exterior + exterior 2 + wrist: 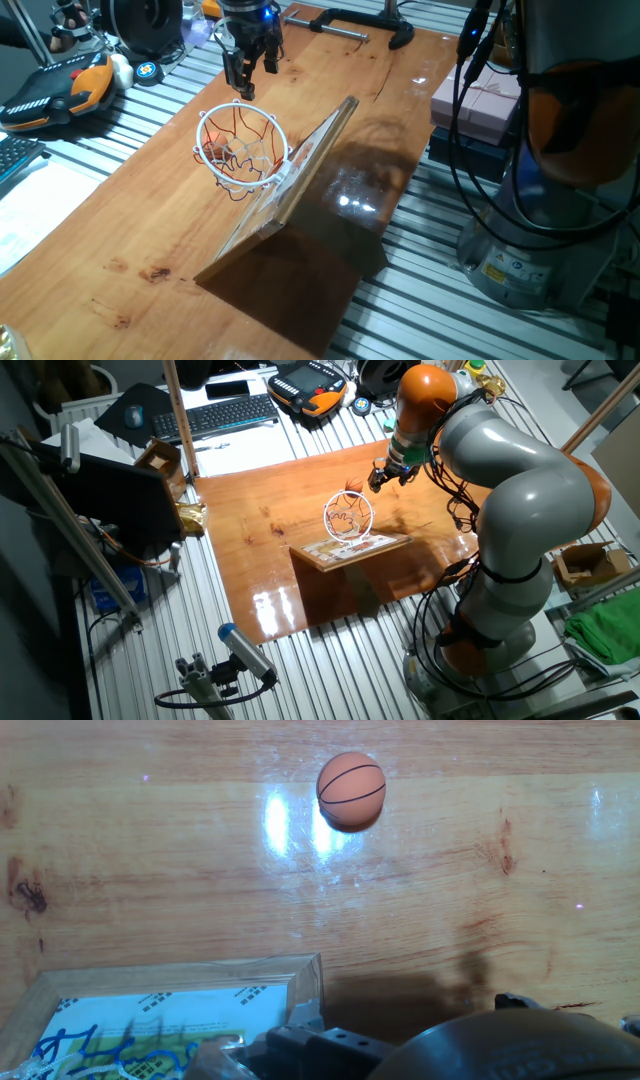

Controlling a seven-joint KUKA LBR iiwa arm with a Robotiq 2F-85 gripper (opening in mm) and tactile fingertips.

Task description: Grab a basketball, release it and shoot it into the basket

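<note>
I see ball (351,789) on bench (150,870) at 12 o'clock from hand (249,68) | hoop (243,147) nearby | hand's grip: cannot tell

Bare wooden table (120,230) lies open around the basket (243,150), whose tilted backboard (300,175) seemingly blocks one side.

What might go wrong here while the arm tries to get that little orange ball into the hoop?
1. The basketball lies loose on the glossy table; a slightly off-centre grab may send it rolling away.
2. The gripper hangs close to the basket, so its fingers could snag the string net or knock the tilted backboard.
</note>
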